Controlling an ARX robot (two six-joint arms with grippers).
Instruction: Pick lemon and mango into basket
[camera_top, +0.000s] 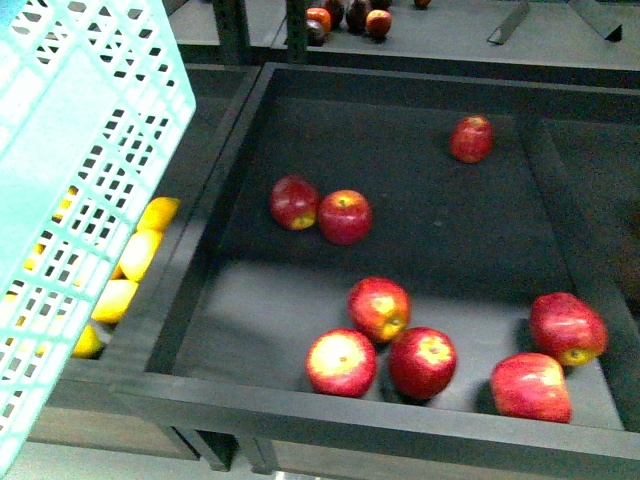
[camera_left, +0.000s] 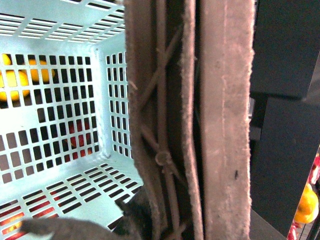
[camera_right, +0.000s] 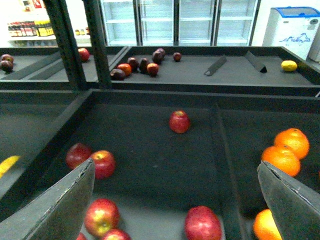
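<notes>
Our left end effector (camera_left: 142, 220) gripping the brown handles (camera_left: 225, 125), raised basket (camera_top: 80, 150) screening lemons (camera_top: 140, 250), right end effector (camera_right: 176, 165) wide over apples (camera_top: 345, 217).

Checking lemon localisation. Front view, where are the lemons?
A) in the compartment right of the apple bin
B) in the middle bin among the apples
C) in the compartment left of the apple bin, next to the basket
C: the lemons lie in the compartment left of the middle bin, partly hidden behind the basket. The middle bin holds only red apples.
</notes>
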